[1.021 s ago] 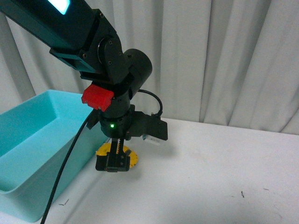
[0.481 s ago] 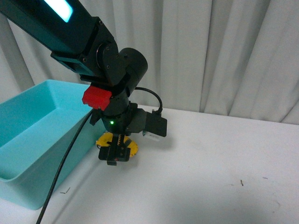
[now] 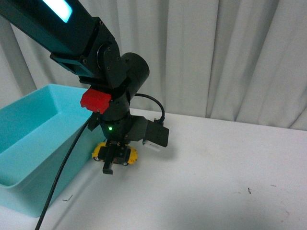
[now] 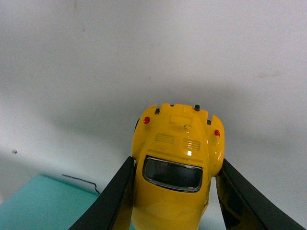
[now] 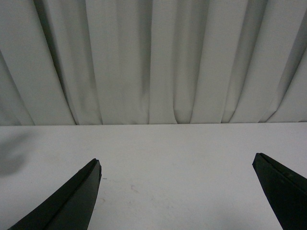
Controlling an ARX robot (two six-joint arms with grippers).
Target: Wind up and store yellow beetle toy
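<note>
Left arm: it reaches down from the upper left of the front view, with a red block [image 3: 95, 101] on its wrist and 1 green light [image 3: 112, 128] lit below it. A black cable [image 3: 62, 177] hangs from the wrist past the bin wall.

Left gripper [image 3: 114, 160]: pointed down at the table [image 3: 216, 182]. In the left wrist view the left gripper [image 4: 176, 159] has its 2 black fingers [image 4: 112, 196] set 1 on each flank of the yellow beetle toy [image 4: 175, 143], pressed against the body on both sides. Finding: clamped on the toy.

Yellow beetle toy [image 3: 130, 155]: upright, low at table level, just beside the outer wall of the teal bin [image 3: 29, 158] and outside it. Its rear end faces toward the wrist camera, with 2 red lamps and the dark rear window showing. A shadow lies on the table right under it; whether the wheels bear on the surface cannot be confirmed. A corner of the teal bin [image 4: 33, 201] shows beside the toy in the wrist view.

Right gripper [image 5: 176, 158]: fingers spread wide, nothing between them. It faces across the white table toward the pale curtain [image 5: 153, 62].

Curtain [image 3: 216, 57]: it hangs in folds behind the table.
</note>
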